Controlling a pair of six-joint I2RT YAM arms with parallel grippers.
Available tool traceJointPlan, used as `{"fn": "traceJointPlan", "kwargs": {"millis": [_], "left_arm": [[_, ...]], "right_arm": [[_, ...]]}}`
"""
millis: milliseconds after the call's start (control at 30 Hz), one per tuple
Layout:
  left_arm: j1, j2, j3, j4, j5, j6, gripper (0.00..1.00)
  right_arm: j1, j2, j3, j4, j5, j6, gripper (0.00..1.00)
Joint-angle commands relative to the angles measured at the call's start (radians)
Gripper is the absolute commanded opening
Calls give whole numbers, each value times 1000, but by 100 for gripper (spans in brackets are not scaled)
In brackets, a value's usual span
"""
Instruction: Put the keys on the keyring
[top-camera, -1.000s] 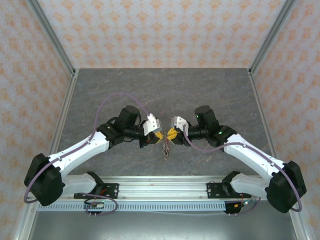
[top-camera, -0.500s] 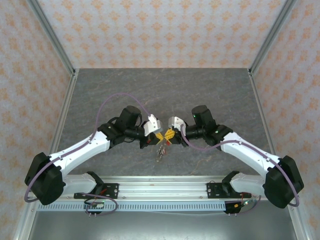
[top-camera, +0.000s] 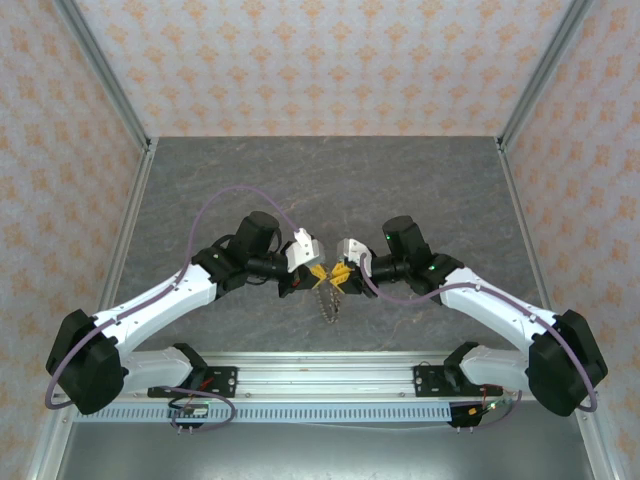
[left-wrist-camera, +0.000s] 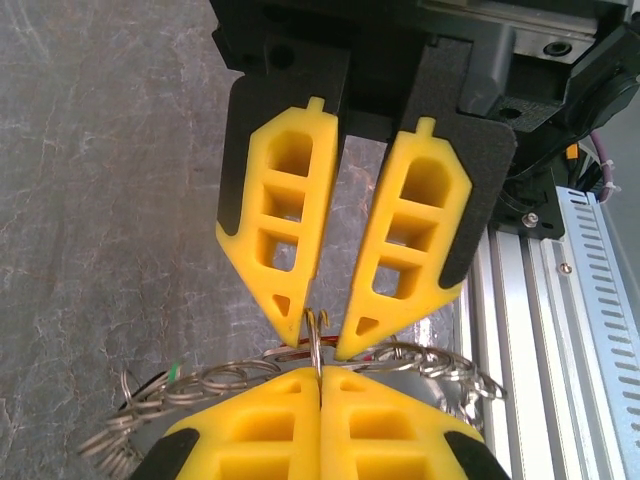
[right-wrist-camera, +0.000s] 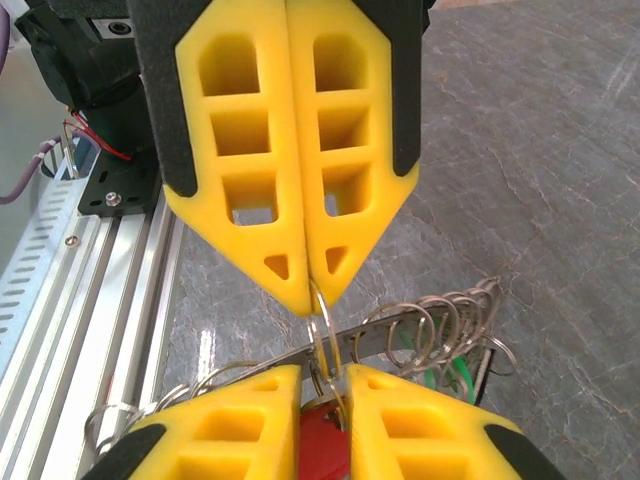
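Both grippers meet tip to tip above the middle of the table. My left gripper (top-camera: 317, 272) (left-wrist-camera: 320, 376) (right-wrist-camera: 310, 298) is shut on a small wire ring (left-wrist-camera: 316, 328) (right-wrist-camera: 322, 330) that stands upright. My right gripper (top-camera: 339, 272) (right-wrist-camera: 325, 372) (left-wrist-camera: 318, 344) is slightly open just above the red key (right-wrist-camera: 322, 440); the ring's lower end runs in between its tips. The keyring (top-camera: 327, 303) (left-wrist-camera: 230, 378) (right-wrist-camera: 385, 335), a metal band strung with several small rings, hangs under the two grippers. A green key (right-wrist-camera: 456, 376) (left-wrist-camera: 172, 371) peeks out among those rings.
An aluminium rail (top-camera: 320, 385) (left-wrist-camera: 540, 300) (right-wrist-camera: 90, 290) runs along the near edge. The grey stone-patterned tabletop (top-camera: 320, 180) stretches away to patterned walls (top-camera: 320, 60) at the back and both sides.
The right arm has shifted a little to the left, closer against the left gripper. The hanging keyring swung left and now hangs straight down again. The left arm has barely moved.
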Motion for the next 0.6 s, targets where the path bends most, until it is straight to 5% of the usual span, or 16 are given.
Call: {"fn": "traceJointPlan", "kwargs": {"millis": [0, 300, 567], "left_arm": [[-7, -32, -5, 60, 34, -16, 0], [-9, -35, -18, 81, 28, -31, 0], [-9, -20, -11, 68, -6, -29, 6]], "right_arm": [[6, 3, -7, 64, -25, 18, 16], [6, -23, -39, 181, -36, 94, 14], [6, -9, -32, 179, -41, 110, 0]]}}
